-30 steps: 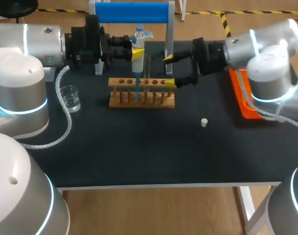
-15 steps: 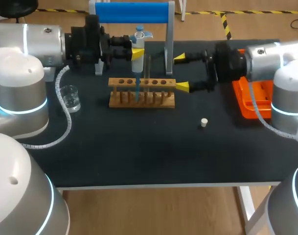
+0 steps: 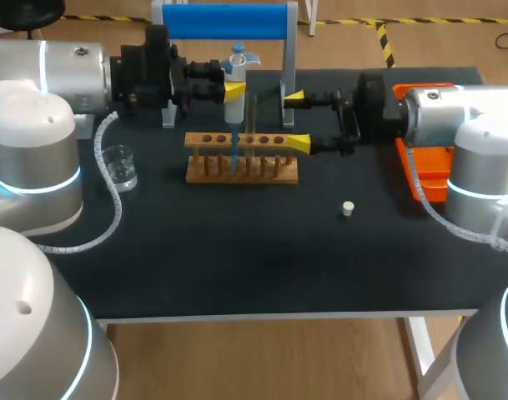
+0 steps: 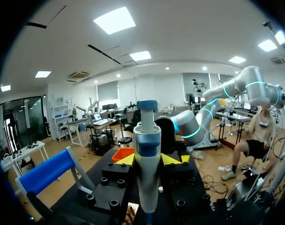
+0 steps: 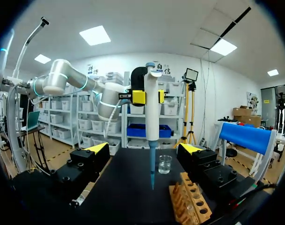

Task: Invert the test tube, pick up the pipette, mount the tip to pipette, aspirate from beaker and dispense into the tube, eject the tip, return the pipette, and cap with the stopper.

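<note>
Now our left hand (image 3: 231, 89) grips the white-and-blue plastic pipette (image 3: 236, 112) upright over the wooden test-tube rack (image 3: 202, 169); our right hand (image 3: 296, 121) stands open beside that rack.

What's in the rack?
One glass tube stands in the rack; other holes look empty. The blue tip crosses it, and whether it sits in a hole cannot be seen.

L gripper (image 3: 234, 90) tight, R gripper (image 3: 297, 121) wide
</note>
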`<action>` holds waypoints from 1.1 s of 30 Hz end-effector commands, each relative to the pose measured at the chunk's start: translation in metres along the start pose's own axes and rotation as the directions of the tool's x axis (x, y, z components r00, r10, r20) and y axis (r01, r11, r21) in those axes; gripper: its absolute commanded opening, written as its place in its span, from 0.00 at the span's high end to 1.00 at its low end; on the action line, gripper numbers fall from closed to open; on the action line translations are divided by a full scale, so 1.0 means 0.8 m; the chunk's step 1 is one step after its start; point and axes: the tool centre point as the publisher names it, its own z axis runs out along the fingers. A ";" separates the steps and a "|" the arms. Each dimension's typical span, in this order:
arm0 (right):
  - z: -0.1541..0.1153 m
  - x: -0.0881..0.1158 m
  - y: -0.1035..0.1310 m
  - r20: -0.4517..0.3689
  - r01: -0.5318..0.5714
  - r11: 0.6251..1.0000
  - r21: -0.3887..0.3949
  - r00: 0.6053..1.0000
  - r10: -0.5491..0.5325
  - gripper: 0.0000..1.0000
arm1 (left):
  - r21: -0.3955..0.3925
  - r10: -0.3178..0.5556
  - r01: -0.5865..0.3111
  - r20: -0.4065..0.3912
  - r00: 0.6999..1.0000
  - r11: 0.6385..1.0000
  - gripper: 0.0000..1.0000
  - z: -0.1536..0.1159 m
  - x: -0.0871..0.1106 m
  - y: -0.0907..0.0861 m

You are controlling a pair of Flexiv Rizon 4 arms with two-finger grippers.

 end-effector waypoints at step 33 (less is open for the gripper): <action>0.084 -0.018 0.024 -0.048 -0.011 0.999 0.047 0.999 0.013 0.02 | 0.002 0.001 -0.001 0.003 1.000 1.000 1.00 0.002 0.000 0.000</action>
